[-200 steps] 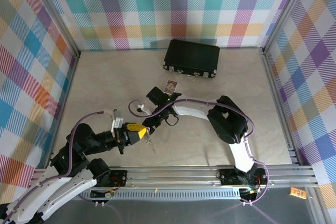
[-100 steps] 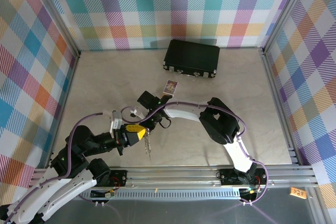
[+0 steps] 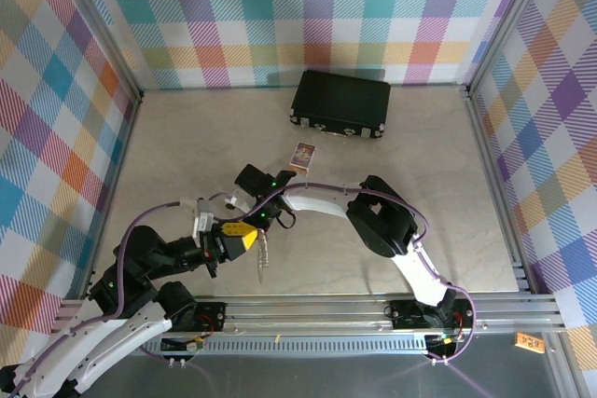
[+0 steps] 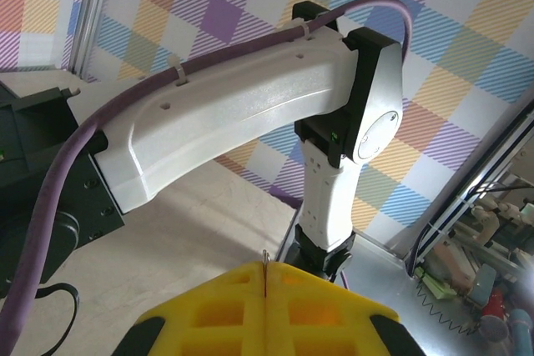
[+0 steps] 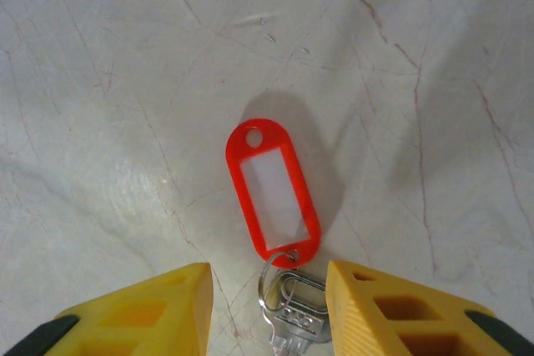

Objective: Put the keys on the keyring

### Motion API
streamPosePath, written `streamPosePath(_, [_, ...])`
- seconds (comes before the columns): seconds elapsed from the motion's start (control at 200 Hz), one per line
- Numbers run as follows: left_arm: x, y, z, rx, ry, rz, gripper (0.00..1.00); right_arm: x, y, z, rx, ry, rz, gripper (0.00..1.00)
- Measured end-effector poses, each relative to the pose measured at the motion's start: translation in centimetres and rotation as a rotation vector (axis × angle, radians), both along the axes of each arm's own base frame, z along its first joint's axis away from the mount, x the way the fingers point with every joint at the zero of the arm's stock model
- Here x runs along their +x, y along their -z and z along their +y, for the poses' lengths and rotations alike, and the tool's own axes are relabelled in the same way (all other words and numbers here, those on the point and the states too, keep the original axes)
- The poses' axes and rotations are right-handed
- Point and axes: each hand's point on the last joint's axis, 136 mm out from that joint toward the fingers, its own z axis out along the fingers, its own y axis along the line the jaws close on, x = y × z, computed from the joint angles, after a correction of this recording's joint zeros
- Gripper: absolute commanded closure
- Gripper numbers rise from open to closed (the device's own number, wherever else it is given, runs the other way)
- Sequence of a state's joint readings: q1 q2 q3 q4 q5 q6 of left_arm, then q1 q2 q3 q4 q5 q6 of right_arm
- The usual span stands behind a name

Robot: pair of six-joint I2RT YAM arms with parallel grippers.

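Right arm shifted frame-left | right gripper [image 5: 269,293] open astride keys [image 5: 273,196] | left gripper [image 3: 241,236] clamps keyring [image 3: 263,256] | keys likely light, slippery: grip tag.

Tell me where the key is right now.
In the right wrist view, the key lies on the table between the right hand's open fingers, its red tag pointing away.

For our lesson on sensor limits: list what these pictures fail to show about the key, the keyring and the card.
Key: right wrist view, blade cut off by the bottom edge, between the open right end effector fingers.
Keyring: top view, too small to show its gate; left wrist view, the shut left end effector hides all but a sliver.
Card: top view, print too small to read.
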State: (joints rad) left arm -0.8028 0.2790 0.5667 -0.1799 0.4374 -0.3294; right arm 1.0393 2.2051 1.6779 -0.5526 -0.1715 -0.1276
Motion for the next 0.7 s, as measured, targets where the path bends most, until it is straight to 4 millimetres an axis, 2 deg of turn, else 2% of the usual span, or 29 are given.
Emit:
streamPosePath(0.23, [0.1, 0.3, -0.1, 0.005, 0.000, 0.006, 1.00, 0.1, 0.7, -0.3, -0.027, 0.008, -0.009, 0.67])
streamPosePath(0.52, [0.2, 0.7, -0.2, 0.002, -0.001, 0.022, 1.00, 0.9, 0.1, -0.1, -0.031, 0.023, -0.045, 0.76])
streamPosePath(0.7, [0.2, 0.5, -0.2, -0.004, 0.000, 0.017, 1.00, 1.2, 0.3, 0.1, -0.038, 0.026, -0.048, 0.76])
